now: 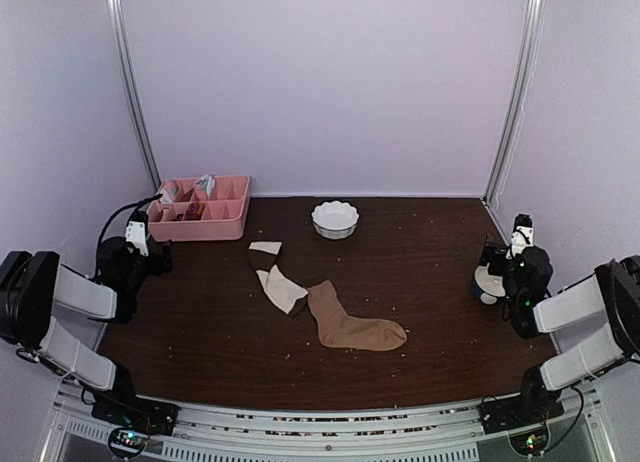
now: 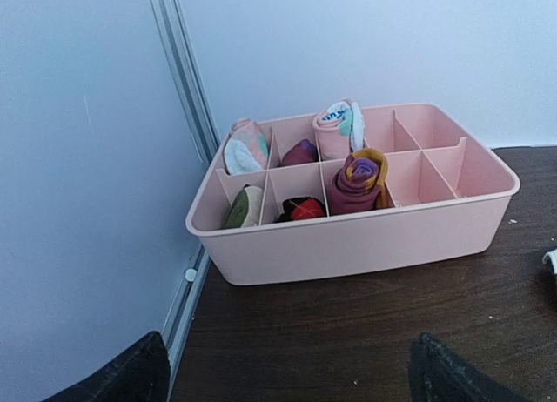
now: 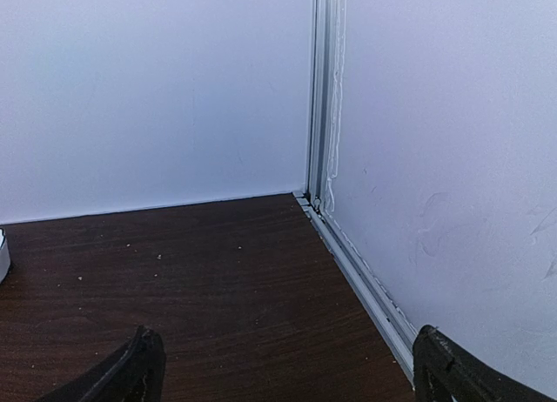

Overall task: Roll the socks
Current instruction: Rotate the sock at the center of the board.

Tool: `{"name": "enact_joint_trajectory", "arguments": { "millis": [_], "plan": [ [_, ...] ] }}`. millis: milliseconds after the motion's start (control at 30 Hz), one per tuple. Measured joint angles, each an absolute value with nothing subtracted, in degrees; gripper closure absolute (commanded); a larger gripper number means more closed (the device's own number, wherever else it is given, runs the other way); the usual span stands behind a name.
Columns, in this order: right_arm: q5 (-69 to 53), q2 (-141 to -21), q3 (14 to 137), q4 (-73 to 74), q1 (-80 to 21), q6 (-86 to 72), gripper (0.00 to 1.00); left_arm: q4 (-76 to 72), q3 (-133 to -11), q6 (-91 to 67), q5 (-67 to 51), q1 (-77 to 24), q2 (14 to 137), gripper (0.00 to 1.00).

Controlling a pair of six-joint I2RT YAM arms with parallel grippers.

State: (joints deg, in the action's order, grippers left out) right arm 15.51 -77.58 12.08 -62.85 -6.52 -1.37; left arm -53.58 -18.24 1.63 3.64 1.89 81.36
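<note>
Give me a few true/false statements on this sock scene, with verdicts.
1. The tan sock and the patched sock both lie unrolled on the table. True.
2. The left gripper holds the tan sock. False: it is open and empty, facing the pink tray.
3. The pink tray holds rolled socks. True.
4. The white bowl sits at the table's near edge. False: it sits at the far side, beyond both socks.
5. The right gripper is shut. False: it is open and empty.

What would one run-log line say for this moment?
tan sock: flat, unrolled | patched sock: flat, unrolled, touching tan sock | jaws: both open, empty
</note>
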Motion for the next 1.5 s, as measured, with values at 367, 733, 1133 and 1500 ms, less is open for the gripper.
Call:
{"name": "enact_joint_trajectory", "arguments": {
  "millis": [367,733,1133,1500],
  "plan": [
    [16.95,-77.58,12.10,-62.85,-6.52,-1.63,0.00,-53.58,-18.24,1.63,3.66,1.89,81.36,0.02],
    [22.37,-66.22,35.20,-30.89,-7.33,-4.73,0.00,-29.08,-34.41,4.01,1.76,1.91,77.73,0.02],
    [16.10,-56.12,35.73,-9.54,-17.61,-20.95,0.00,14.70,-54.28,15.97,-12.47,1.96,70.74,0.03],
    [26.46,-72.31,39.64,11.11,-58.98,-37.10,0.02,33.32,-61.32,25.69,-20.88,-7.99,71.64,0.05]
  ]
}}
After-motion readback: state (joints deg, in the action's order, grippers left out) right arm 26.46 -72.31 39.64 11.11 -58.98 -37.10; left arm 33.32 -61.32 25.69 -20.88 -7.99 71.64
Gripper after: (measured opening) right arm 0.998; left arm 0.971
